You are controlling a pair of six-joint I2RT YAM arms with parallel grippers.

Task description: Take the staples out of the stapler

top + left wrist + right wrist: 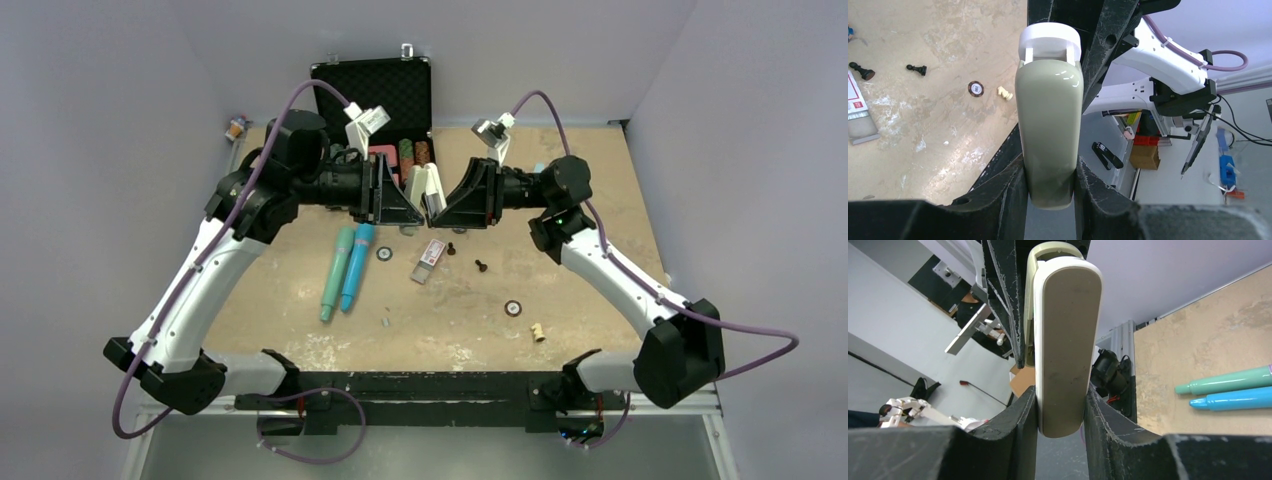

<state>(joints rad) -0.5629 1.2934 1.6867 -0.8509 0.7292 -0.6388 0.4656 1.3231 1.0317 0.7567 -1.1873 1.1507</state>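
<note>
The table [440,330] spreads beneath both arms. A black case [385,85] stands open just beyond the two hands, toward the back wall.

The left gripper [410,200] and right gripper [445,205] meet tip to tip, raised above the middle of the table. The stapler [424,185] hangs between them, clear of the surface and spread open in a V.

The left wrist view shows the left gripper [1050,175] clamped on the stapler's pale green top half [1048,125], one finger pressed to each side. In the right wrist view, the right gripper [1060,410] is closed on the beige underside of the base [1065,340], again with a finger tight against each flank.

A teal marker [337,272] and a blue marker [357,265] lie side by side on the table, below the left gripper and nearer the arm bases. A small flat box [430,258] lies almost straight under the joined fingertips.

One round chip [384,253] sits between the markers and the box, and another [513,308] lies on the right gripper's side, nearer the bases. Two black chess pawns [481,266] [451,248] lie just right of the box. A cream chess piece [538,331] rests beside the second chip.
</note>
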